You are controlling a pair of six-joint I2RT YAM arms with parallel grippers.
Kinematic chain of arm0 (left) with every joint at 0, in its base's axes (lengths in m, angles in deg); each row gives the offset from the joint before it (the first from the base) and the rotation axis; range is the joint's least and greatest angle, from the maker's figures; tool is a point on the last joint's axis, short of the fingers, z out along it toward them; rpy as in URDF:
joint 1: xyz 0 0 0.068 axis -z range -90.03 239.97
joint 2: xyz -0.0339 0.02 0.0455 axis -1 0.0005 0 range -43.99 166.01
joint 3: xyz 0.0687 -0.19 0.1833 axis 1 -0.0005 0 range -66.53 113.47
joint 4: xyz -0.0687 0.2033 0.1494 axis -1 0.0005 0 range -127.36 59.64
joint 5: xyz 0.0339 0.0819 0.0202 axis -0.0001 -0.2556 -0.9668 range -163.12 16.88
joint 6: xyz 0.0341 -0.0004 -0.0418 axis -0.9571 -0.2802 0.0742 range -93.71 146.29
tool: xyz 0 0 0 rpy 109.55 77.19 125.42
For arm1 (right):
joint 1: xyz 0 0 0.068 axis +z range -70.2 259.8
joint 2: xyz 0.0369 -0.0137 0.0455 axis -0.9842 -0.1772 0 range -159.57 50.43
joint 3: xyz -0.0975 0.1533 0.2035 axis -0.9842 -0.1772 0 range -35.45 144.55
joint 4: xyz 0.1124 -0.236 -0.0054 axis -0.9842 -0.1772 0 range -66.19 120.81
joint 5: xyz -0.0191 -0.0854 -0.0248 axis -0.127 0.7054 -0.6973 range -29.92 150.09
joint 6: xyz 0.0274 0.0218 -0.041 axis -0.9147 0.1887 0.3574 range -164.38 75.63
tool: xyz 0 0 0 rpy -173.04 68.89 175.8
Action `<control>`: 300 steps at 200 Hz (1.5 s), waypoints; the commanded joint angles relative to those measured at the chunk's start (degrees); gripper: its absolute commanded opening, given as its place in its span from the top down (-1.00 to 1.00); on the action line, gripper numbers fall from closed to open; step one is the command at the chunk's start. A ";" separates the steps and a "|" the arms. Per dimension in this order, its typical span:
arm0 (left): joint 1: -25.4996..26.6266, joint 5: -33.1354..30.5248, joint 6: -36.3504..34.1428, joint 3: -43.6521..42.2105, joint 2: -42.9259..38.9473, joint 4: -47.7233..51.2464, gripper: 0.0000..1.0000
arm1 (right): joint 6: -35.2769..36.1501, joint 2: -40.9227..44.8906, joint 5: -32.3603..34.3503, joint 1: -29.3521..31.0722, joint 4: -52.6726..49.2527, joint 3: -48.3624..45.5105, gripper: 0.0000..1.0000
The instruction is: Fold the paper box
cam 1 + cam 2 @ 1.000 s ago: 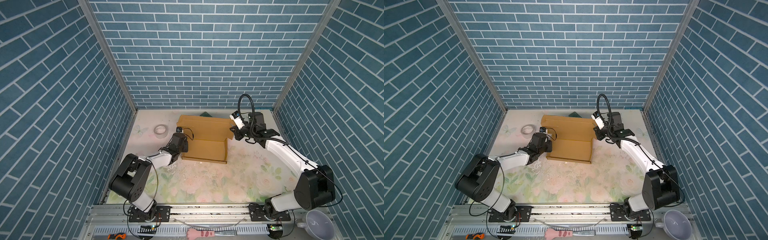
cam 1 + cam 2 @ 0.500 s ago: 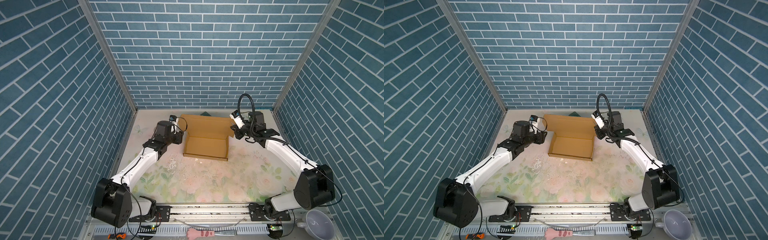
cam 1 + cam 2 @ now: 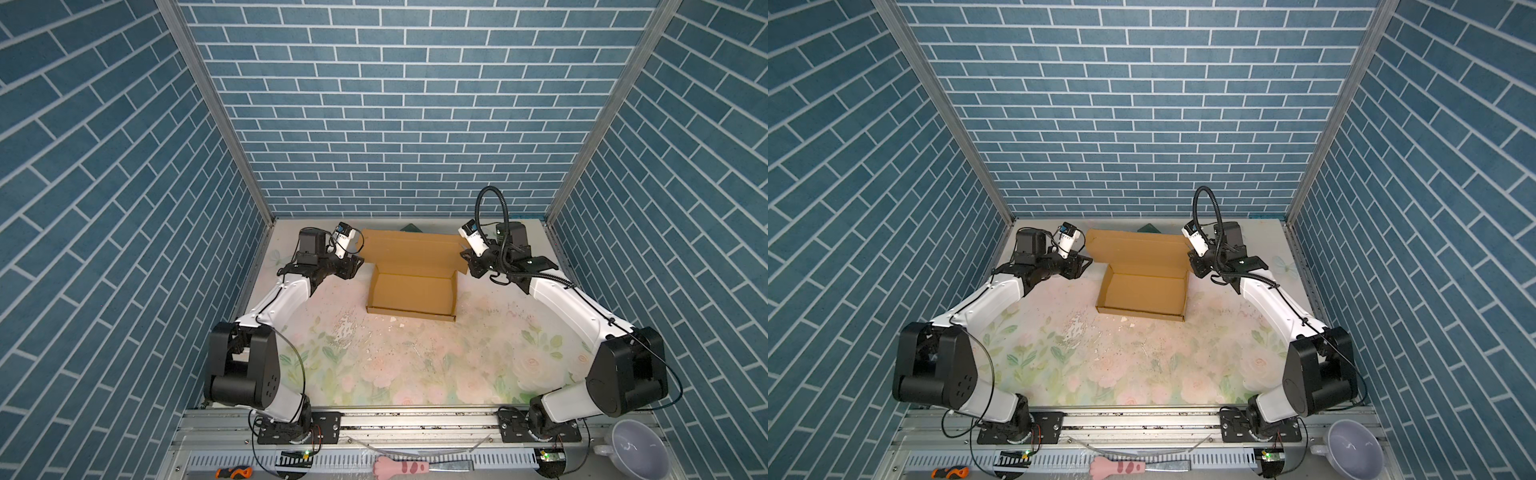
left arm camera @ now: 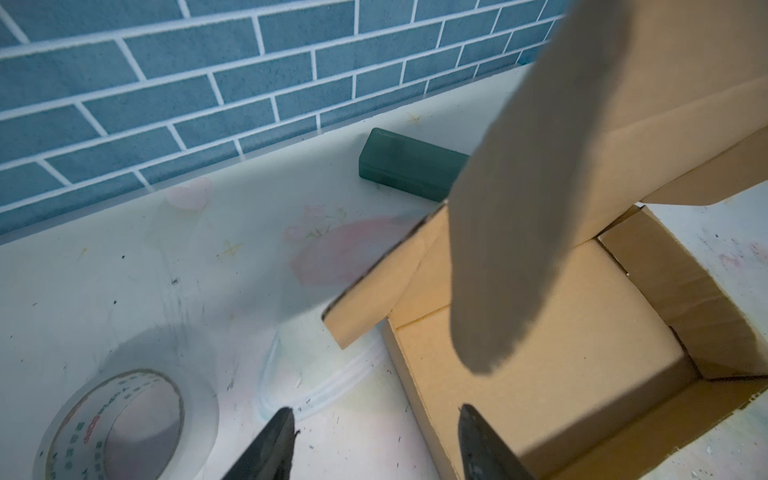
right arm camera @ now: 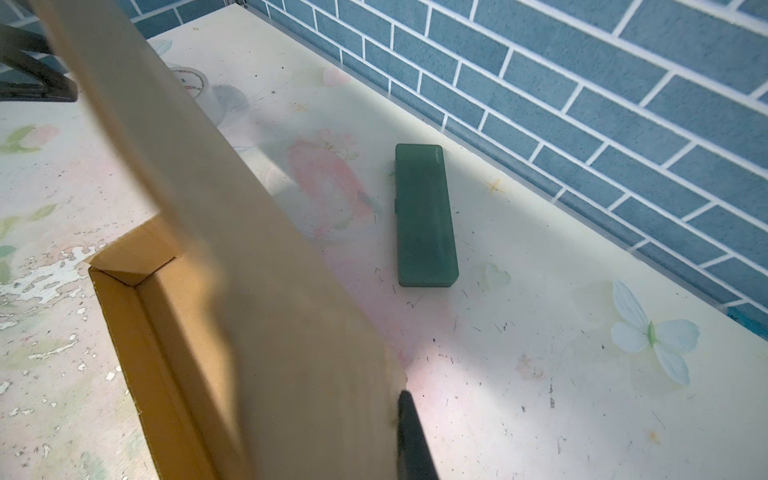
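Note:
The paper box (image 3: 411, 286) (image 3: 1144, 291) is brown cardboard, folded into a shallow tray near the back of the table, with its lid panel standing up behind it. My right gripper (image 3: 467, 259) (image 3: 1192, 262) (image 5: 395, 399) is shut on the lid's right edge; only one dark finger (image 5: 409, 432) shows, the other is behind the cardboard. My left gripper (image 3: 355, 264) (image 3: 1086, 266) (image 4: 375, 411) hangs open over the tray's left back corner. One of its fingertips is over the table and one over the tray floor, gripping nothing. A small side flap (image 4: 374, 291) sticks out there.
A dark green flat block (image 5: 424, 216) (image 4: 409, 168) (image 3: 411, 227) lies behind the lid by the back wall. A clear tape roll (image 4: 116, 424) (image 5: 195, 83) sits left of the box. A bowl (image 3: 636, 449), screwdriver (image 3: 232, 471) and pink tool (image 3: 401, 465) lie off the front edge.
My left gripper left the tray's left wall, rose and swung back to the lid's left end, opening wider. The left wall now stands. The right arm has not moved.

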State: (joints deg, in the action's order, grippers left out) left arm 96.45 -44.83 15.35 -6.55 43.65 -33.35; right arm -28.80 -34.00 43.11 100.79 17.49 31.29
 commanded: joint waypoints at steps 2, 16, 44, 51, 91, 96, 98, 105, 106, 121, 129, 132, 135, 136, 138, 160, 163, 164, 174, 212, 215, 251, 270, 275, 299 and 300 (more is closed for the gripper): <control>-1.83 6.17 0.56 0.07 1.66 -10.53 -0.23 | 3.27 -0.40 -1.12 0.19 0.20 2.96 1.00; -1.83 7.30 0.57 0.17 3.36 -12.80 -0.22 | 3.24 -0.39 -1.35 0.23 0.31 2.96 1.00; -2.17 8.44 0.12 1.78 6.89 -13.06 -0.21 | 3.21 0.04 -1.49 0.20 0.31 3.04 1.00; -2.17 9.26 0.13 2.41 7.68 -12.72 -0.19 | 3.31 0.11 -1.53 0.22 0.31 3.05 1.00; -2.17 10.61 0.94 4.66 9.66 -12.71 0.03 | 3.10 0.05 -1.75 0.19 0.23 3.22 1.00; -2.17 10.80 1.28 4.61 9.66 -13.03 0.08 | 3.05 0.05 -1.67 0.25 0.26 3.21 1.00; -2.22 10.88 1.38 4.61 9.64 -13.12 0.10 | 2.97 0.05 -1.66 0.23 0.28 3.22 1.00; -2.17 11.11 1.65 4.61 9.51 -13.23 0.17 | 2.88 0.00 -1.58 0.22 0.36 3.21 1.00; -2.13 11.14 1.68 4.61 9.50 -13.24 0.19 | 2.88 0.03 -1.58 0.25 0.34 3.17 1.00; -2.10 11.71 2.60 4.45 9.30 -13.50 0.39 | 2.42 -0.12 -1.40 0.19 0.66 3.13 1.00; -2.09 11.99 3.12 4.15 9.00 -13.80 0.49 | 2.20 -0.13 -1.16 0.20 0.96 3.13 1.00; -2.09 12.00 3.27 3.98 8.83 -13.97 0.51 | 2.00 -0.13 -0.99 0.19 1.12 3.08 1.00; -2.09 12.04 3.43 3.80 8.68 -14.09 0.54 | 1.80 -0.12 -0.71 0.19 1.34 3.12 1.00; -2.09 12.04 3.58 3.72 8.64 -14.15 0.55 | 1.72 -0.12 -0.66 0.19 1.40 3.04 1.00; -2.04 11.98 3.67 3.56 8.48 -14.30 0.56 | 1.58 -0.11 -0.58 0.23 1.49 2.98 1.00; -1.83 11.52 6.20 1.63 7.14 -16.47 0.70 | 0.17 0.05 0.81 0.29 2.53 2.89 1.00; -1.70 11.52 6.68 1.36 6.99 -16.84 0.72 | -0.08 0.05 1.01 0.34 2.71 2.80 1.00; -1.67 11.52 6.83 1.27 6.96 -16.97 0.72 | -0.18 0.09 1.04 0.35 2.74 2.79 1.00; -1.07 11.44 7.97 0.56 6.48 -17.84 0.76 | -1.08 0.35 1.70 0.54 3.80 2.37 1.00; 3.55 8.21 8.90 -1.98 4.27 -19.46 0.83 | -3.30 1.39 5.00 2.37 8.81 -0.20 1.00; 3.88 8.06 8.98 -2.21 4.14 -19.62 0.83 | -3.49 1.41 5.20 2.50 9.25 -0.36 1.00; 5.43 6.42 10.54 -5.79 2.93 -23.14 0.89 | -7.79 2.31 7.32 3.24 14.80 -3.31 1.00; 5.65 5.12 11.08 -6.97 3.76 -24.46 0.93 | -10.71 2.18 8.79 3.85 18.72 -5.30 1.00; 5.73 5.09 11.51 -7.20 4.10 -24.91 0.94 | -11.25 2.09 9.34 4.11 19.59 -5.78 1.00; 6.93 5.21 13.42 -7.93 5.17 -27.59 0.95 | -12.16 1.81 11.61 5.30 22.66 -7.99 1.00; 6.99 5.20 13.50 -7.94 5.22 -27.71 0.95 | -12.19 1.81 11.61 5.38 22.74 -8.10 1.00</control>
State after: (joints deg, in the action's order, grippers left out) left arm 101.13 -41.71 26.74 -13.59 47.69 -56.80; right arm -37.68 -33.08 54.52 103.78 32.44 25.98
